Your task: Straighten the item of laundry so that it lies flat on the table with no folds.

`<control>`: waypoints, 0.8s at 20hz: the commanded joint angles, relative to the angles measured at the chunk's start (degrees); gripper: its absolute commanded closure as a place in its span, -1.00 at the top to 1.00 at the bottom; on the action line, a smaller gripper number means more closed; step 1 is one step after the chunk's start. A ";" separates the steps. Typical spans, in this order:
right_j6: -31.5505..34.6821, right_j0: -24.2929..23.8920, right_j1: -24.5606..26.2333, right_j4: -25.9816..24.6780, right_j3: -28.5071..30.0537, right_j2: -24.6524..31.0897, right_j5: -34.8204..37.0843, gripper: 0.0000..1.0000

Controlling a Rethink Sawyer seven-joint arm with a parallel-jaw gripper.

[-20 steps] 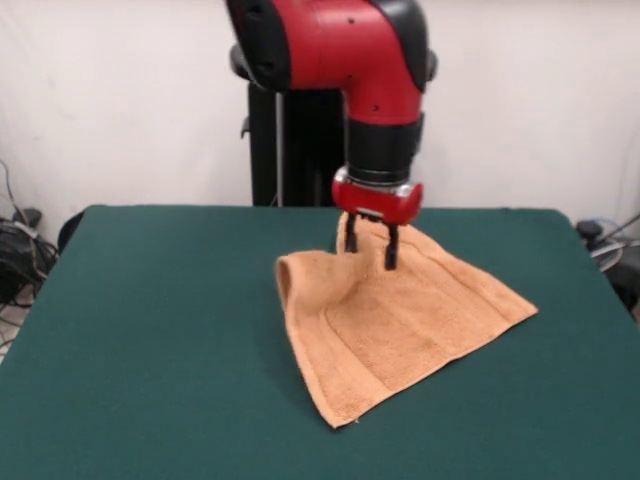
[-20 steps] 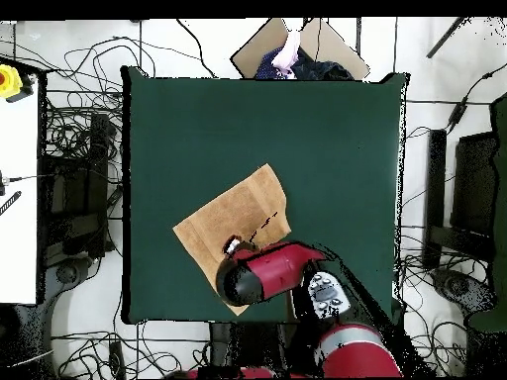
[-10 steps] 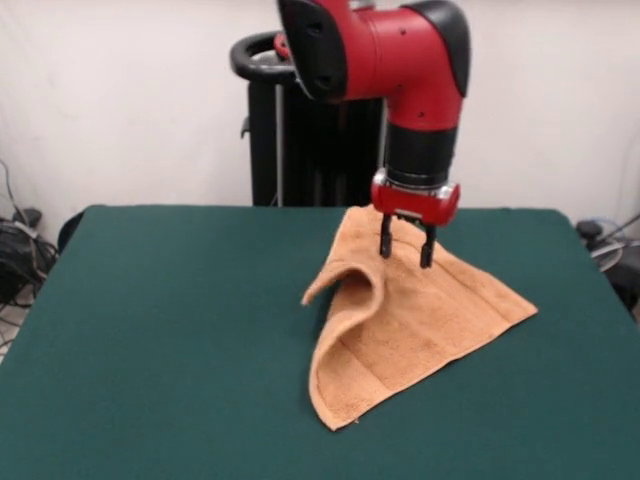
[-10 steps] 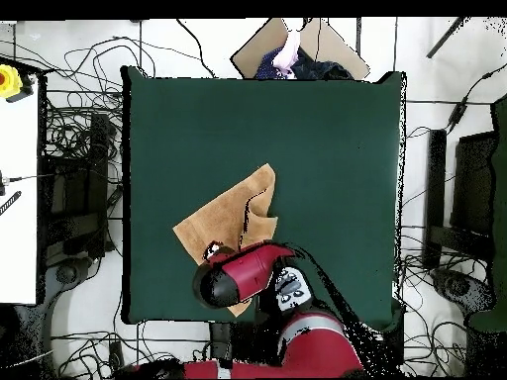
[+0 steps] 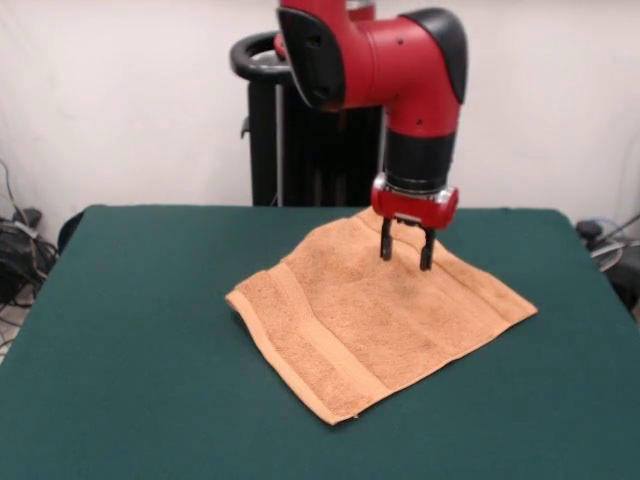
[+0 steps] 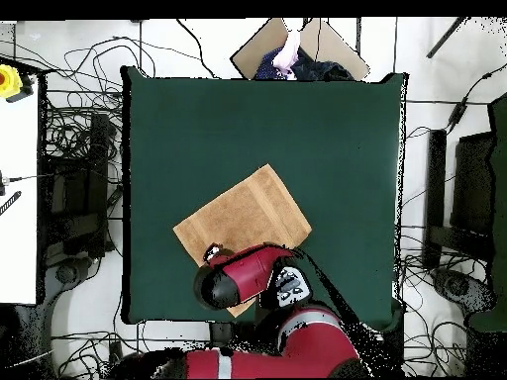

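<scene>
Towel: the towel (image 5: 380, 315) lies spread on the desk (image 5: 140, 340), toward the robot's side of the middle, turned cornerwise to the desk edges. From the front it looks flat, one woven band running along the edge nearest the camera.

Pincer: the pincer (image 5: 406, 248) hangs just above the towel, between its middle and its far right edge, two dark fingers (image 5: 386, 240) apart with nothing between them, so it is released and empty.

Step in hand: I judge the spreading is about done, and what remains is to lift clear and check for leftover folds.

Doing it well: go straight up from the towel so no fingertip snags the terry loops and drags the cloth back over. If a ripple shows by the far corner, pinch only the very edge there and draw it outward, low over the desk, away from the towel's middle.

Hard to make out: whether the fingertips touch the cloth or hover just off it I cannot tell from the front.

Hidden: in the overhead view the arm (image 6: 248, 282) covers the towel corner nearest the robot, so that part's flatness is unchecked from above; the front view shows it only at a shallow angle.

Slight doubt: the towel's left corner, seen from the front, looks a little raised off the desk, perhaps just thickness.
</scene>
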 commanded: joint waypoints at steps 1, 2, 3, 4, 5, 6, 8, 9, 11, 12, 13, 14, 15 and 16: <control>4.65 -0.16 1.40 2.97 -0.94 -0.46 -1.62 1.00; 4.69 -0.08 1.29 3.05 -0.90 -0.44 -1.50 1.00; 4.76 -0.04 1.44 3.11 -0.96 -0.44 -1.55 1.00; 4.84 0.00 1.60 3.17 -1.03 -0.44 -1.61 1.00; 4.85 -0.01 1.83 3.20 -1.19 -0.43 -1.65 1.00; 4.96 0.15 2.00 3.25 -1.33 -0.51 -1.70 1.00; 5.20 0.40 1.91 3.41 -1.19 -0.67 -1.73 1.00; 5.34 0.63 1.80 3.52 -1.07 -0.81 -1.74 1.00; 5.65 1.22 2.06 3.78 -1.02 -1.13 -1.80 1.00; 5.85 1.36 2.67 3.94 -1.26 -1.20 -2.11 1.00; 6.32 1.87 3.48 4.19 -1.54 -1.49 -2.75 1.00; 6.79 2.38 4.28 4.45 -1.81 -1.79 -3.40 1.00; 7.24 2.96 5.51 4.69 -2.36 -2.18 -4.28 1.00; 8.14 4.30 6.89 5.16 -2.74 -3.01 -5.79 1.00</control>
